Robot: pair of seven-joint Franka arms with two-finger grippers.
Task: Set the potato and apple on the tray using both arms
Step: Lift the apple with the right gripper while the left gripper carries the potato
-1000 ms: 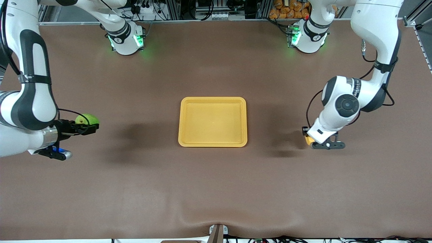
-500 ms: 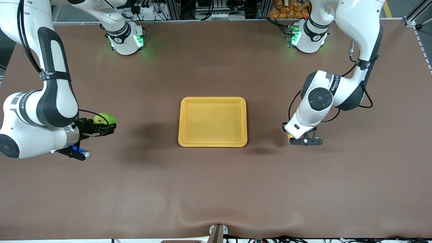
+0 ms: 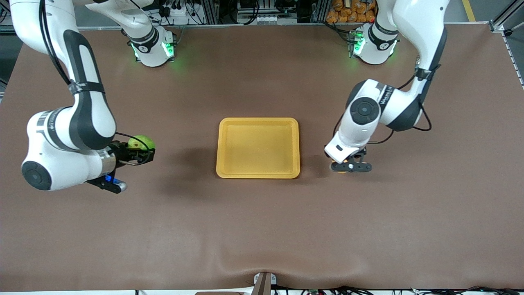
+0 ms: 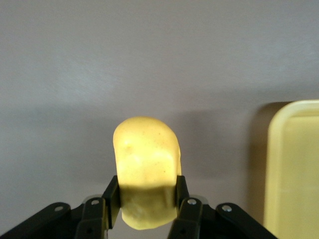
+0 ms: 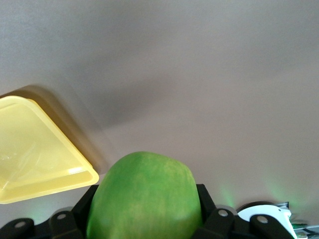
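Note:
The yellow tray lies in the middle of the brown table. My right gripper is shut on the green apple and holds it above the table beside the tray, toward the right arm's end. In the right wrist view the apple fills the space between the fingers of my right gripper, with a tray corner close by. My left gripper is shut on the potato, held above the table beside the tray's other short side. In the front view the wrist hides most of the potato.
The two green-lit arm bases stand at the table edge farthest from the front camera. Cables and boxes lie past that edge. A small bracket sits at the edge nearest the front camera.
Both arms have swung inward toward the tray, the right one carrying the apple and the left one carrying the potato. The tray has not moved.

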